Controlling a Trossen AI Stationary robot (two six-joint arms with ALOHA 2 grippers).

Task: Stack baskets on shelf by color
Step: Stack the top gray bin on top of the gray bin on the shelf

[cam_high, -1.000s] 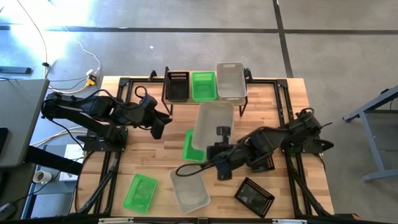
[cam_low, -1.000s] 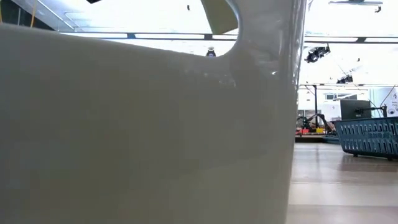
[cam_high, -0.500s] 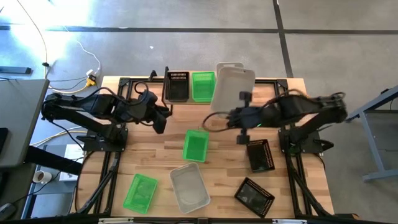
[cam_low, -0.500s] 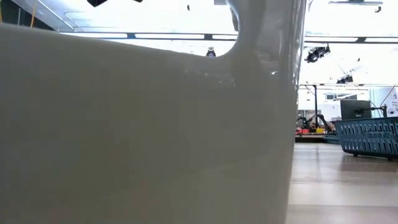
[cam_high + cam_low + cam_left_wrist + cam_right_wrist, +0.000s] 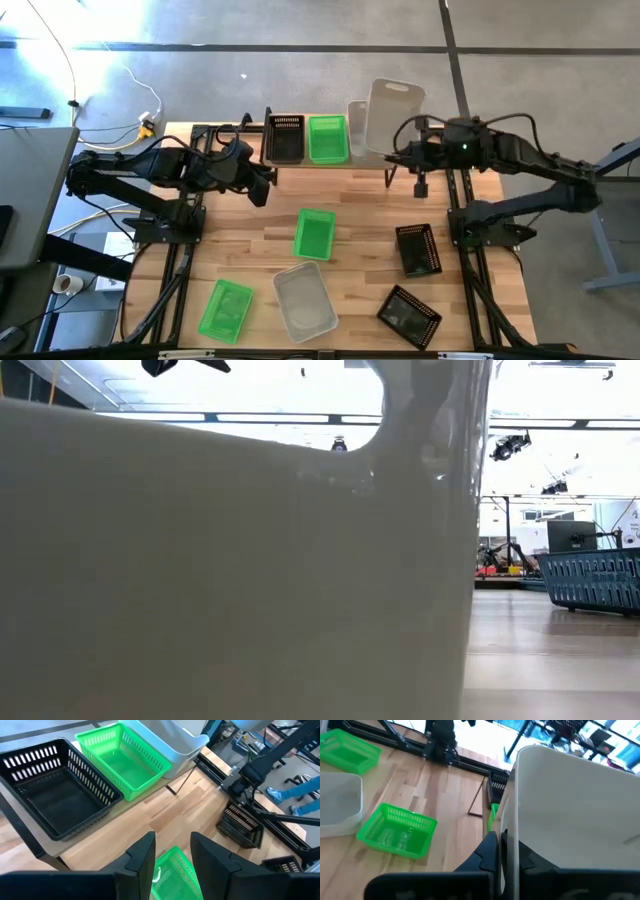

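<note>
On the shelf (image 5: pixel 331 164) at the table's far edge stand a black basket (image 5: pixel 285 138), a green basket (image 5: pixel 326 138) and a whitish basket (image 5: pixel 357 128). My right gripper (image 5: pixel 405 158) is shut on another whitish basket (image 5: pixel 394 116), held tipped on end over the shelf's right end. My left gripper (image 5: pixel 172 854) hangs open and empty left of the shelf, above the table, with a green basket (image 5: pixel 174 869) below it. My right gripper pinches the whitish basket's wall (image 5: pixel 507 839) at its near end, one finger on each side. The fingers come from the table's near right side, slanting a little downward. The basket is lifted clear and stands tipped, its far end raised above the fingers.
Loose on the table lie a green basket (image 5: pixel 314 234) in the middle, a green basket (image 5: pixel 225 309) and a whitish basket (image 5: pixel 305 301) near the front, and two black baskets (image 5: pixel 418 249) (image 5: pixel 408 313) on the right. The front whitish basket (image 5: pixel 230 560) fills most of the low view.
My right gripper has carried the whitish basket from above the table's middle toward the far edge and the right, up to the shelf's right end. The basket has stayed clear of the table and tipped more steeply on end.
</note>
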